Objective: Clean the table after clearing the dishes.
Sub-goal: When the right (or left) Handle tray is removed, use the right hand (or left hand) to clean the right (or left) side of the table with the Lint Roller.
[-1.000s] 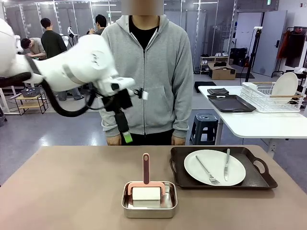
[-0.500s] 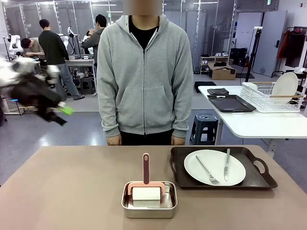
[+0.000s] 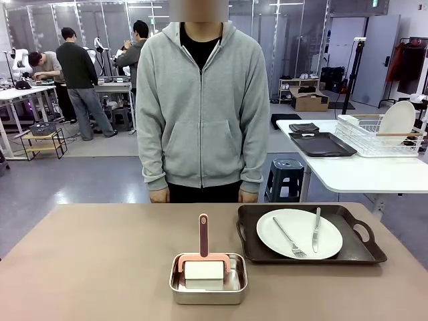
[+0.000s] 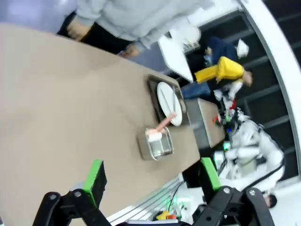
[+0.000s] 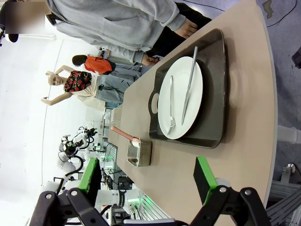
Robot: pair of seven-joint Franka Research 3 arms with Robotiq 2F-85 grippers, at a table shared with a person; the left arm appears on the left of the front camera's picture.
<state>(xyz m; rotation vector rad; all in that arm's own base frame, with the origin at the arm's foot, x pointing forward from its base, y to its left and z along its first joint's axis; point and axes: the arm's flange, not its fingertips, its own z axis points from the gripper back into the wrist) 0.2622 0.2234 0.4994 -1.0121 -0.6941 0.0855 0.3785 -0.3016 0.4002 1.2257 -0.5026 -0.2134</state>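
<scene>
The taupe table (image 3: 100, 254) carries a dark brown handled tray (image 3: 361, 251) at the right. On the tray lies a round white plate (image 3: 274, 239) with a fork (image 3: 287, 236) and a knife (image 3: 315, 229). My left gripper (image 4: 151, 176) hangs open high above the table (image 4: 70, 103), far from the tray (image 4: 153, 87) and its plate (image 4: 165, 94). My right gripper (image 5: 146, 176) is open too, in the air off the table's end, with the tray (image 5: 221, 94), plate (image 5: 181, 96), fork (image 5: 170, 106) and knife (image 5: 189, 84) ahead of it. Nothing sits between either pair of fingers.
A small steel pan (image 3: 175, 287) at front centre holds a white roller (image 3: 203, 267) with a pink handle. A person in a grey hoodie stands at the far edge, hands (image 3: 158, 195) down by the tabletop. A white side table with a dish rack (image 3: 374, 137) stands behind at the right.
My left arm, which reached across the front view before the person, swung away to the left and out of that view. The dishes, pan and person have not moved.
</scene>
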